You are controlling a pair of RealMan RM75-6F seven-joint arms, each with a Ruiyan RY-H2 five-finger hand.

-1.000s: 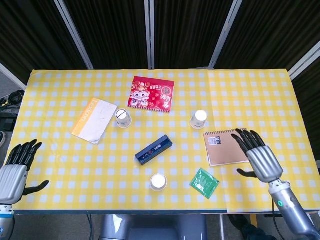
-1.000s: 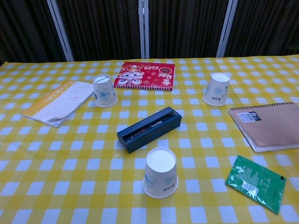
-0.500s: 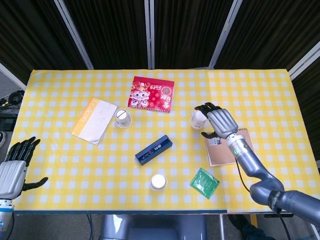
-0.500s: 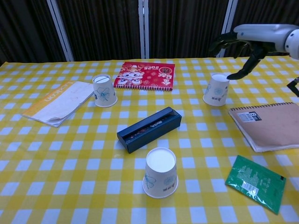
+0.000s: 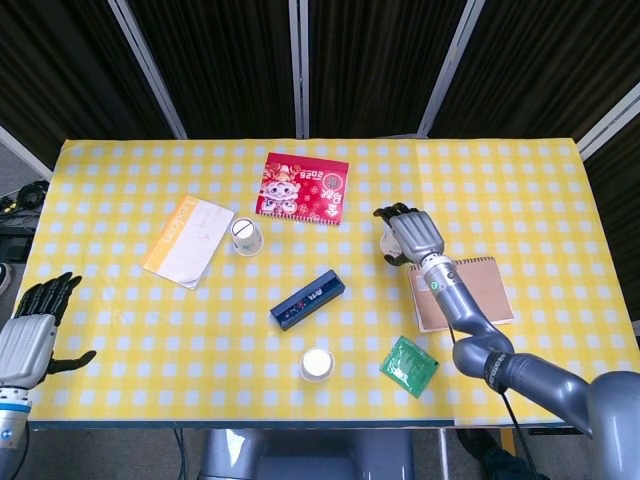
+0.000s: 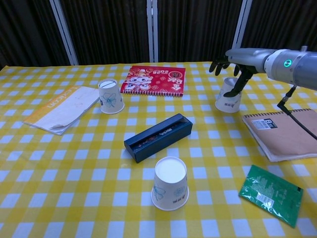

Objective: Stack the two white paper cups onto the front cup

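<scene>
Three white paper cups stand upside down on the yellow checked table (image 5: 120, 300). The front cup (image 5: 317, 364) (image 6: 170, 183) is near the table's front edge. The back left cup (image 5: 245, 236) (image 6: 110, 96) stands alone. Over the back right cup (image 6: 228, 98) is my right hand (image 5: 407, 232) (image 6: 232, 65), fingers spread around the cup's top and the thumb down along its side. The cup rests on the table and is mostly hidden by the hand in the head view. My left hand (image 5: 34, 336) hangs open off the table's front left corner, away from every cup.
A dark blue box (image 5: 307, 299) lies between the front cup and the back cups. A red calendar (image 5: 302, 187) lies at the back, a white and orange booklet (image 5: 188, 238) at the left. A brown notebook (image 5: 462, 292) and a green packet (image 5: 409, 365) lie at the right.
My right hand has travelled from the front right, over the notebook, onto the back right cup and lowered around its top. The cups have not moved. The left hand barely shifted.
</scene>
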